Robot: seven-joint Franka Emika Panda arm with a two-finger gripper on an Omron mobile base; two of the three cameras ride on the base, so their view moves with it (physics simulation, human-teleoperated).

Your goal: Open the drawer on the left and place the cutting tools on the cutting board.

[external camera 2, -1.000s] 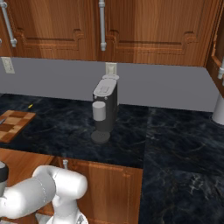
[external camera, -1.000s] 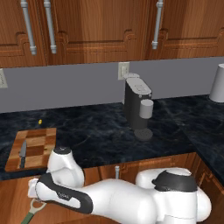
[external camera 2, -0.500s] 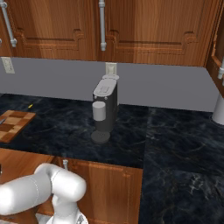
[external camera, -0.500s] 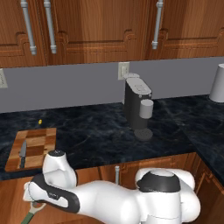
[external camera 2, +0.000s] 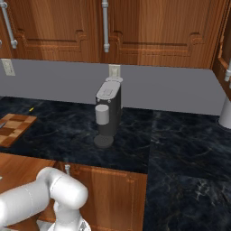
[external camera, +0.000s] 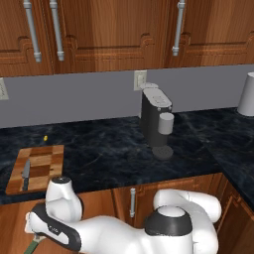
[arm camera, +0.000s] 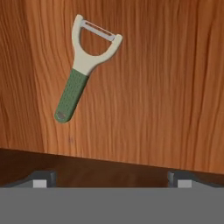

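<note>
The drawer (external camera: 14,218) stands pulled out below the counter at the lower left, and its wooden floor (arm camera: 170,87) lies under my hand. On that floor rests the green-handled peeler (arm camera: 85,65), pale head pointing away from me. My gripper (arm camera: 111,181) hangs over the drawer, open, with nothing between its fingertips (arm camera: 41,179); the peeler is ahead of them and a little left, untouched. The checkered cutting board (external camera: 37,166) sits on the dark counter just behind the drawer, and the small knife (external camera: 25,174) lies along the board's left side. The board's corner (external camera 2: 13,128) also appears in the right base view.
A dark coffee machine (external camera: 156,121) with a grey cup stands mid-counter. A white jar (external camera: 246,94) is at the far right. Upper cabinets with vertical silver handles (external camera: 56,30) hang above. A lower cabinet door handle (external camera: 132,202) is right of the drawer.
My arm has swung a little further left and lower over the open drawer. The knife, board and peeler have not moved.
</note>
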